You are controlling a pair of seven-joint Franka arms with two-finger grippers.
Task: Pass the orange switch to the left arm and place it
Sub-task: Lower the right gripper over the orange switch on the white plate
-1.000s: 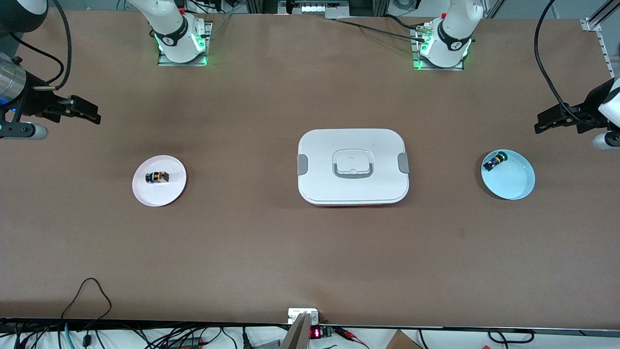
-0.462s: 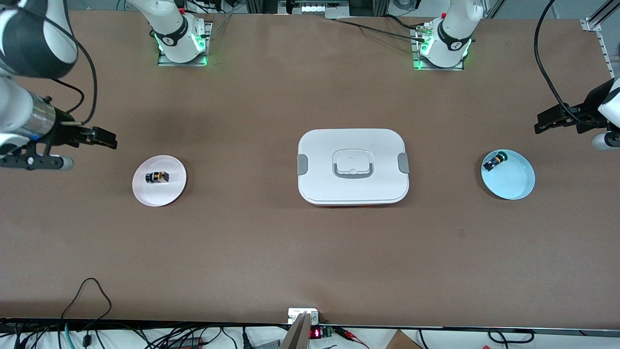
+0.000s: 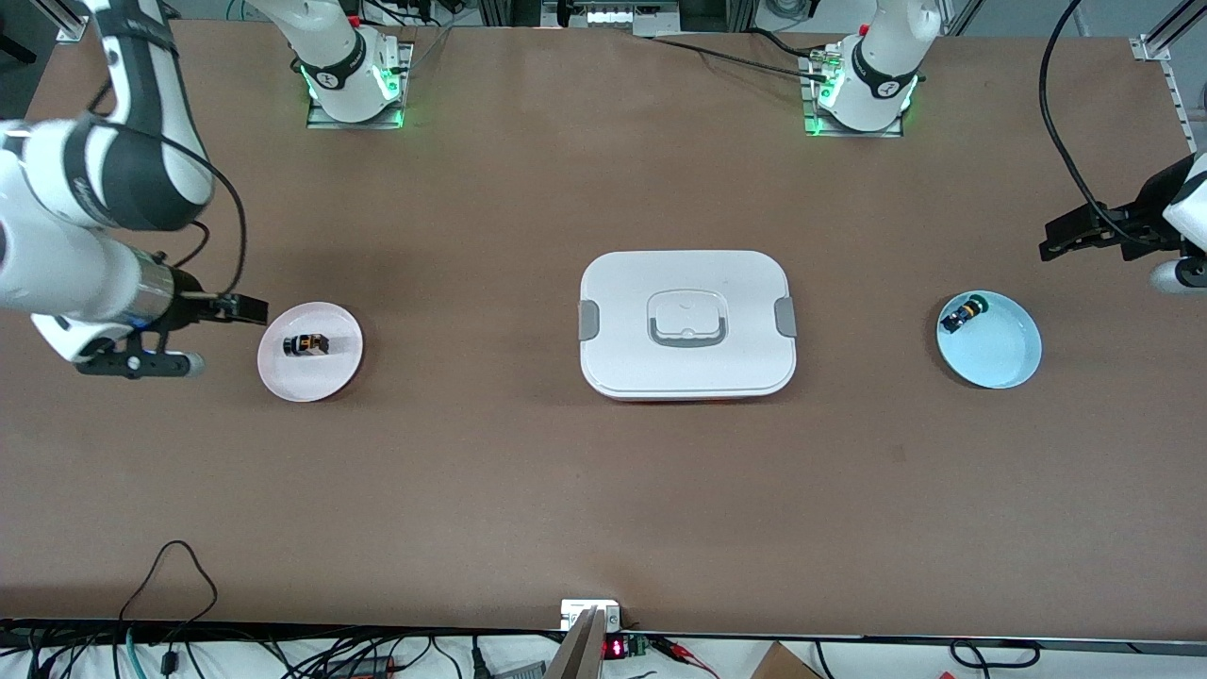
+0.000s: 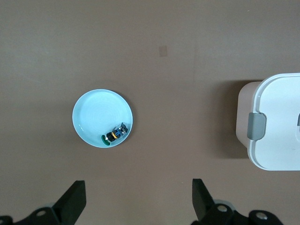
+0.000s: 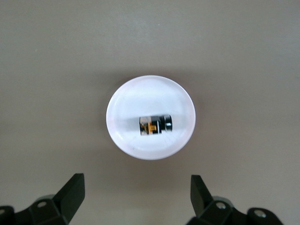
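**Right gripper closes in on the switch**

The switch [image 3: 306, 344] lies on its side on the pink plate [image 3: 332, 377], long axis running along the table's length; a blocky black body with an orange face, small on smooth glossy plastic. The right gripper [image 3: 247, 308], fingers wide, hangs just beside the plate's rim toward the right arm's end, much the nearer; the rounded white box [image 3: 686, 372] sits mid-table; the left gripper [image 3: 1061, 239], also wide, waits near the blue plate [image 3: 1004, 363].

switch [image 3: 306, 345] on plate [image 3: 335, 372], box [image 3: 686, 325] mid-table between plates
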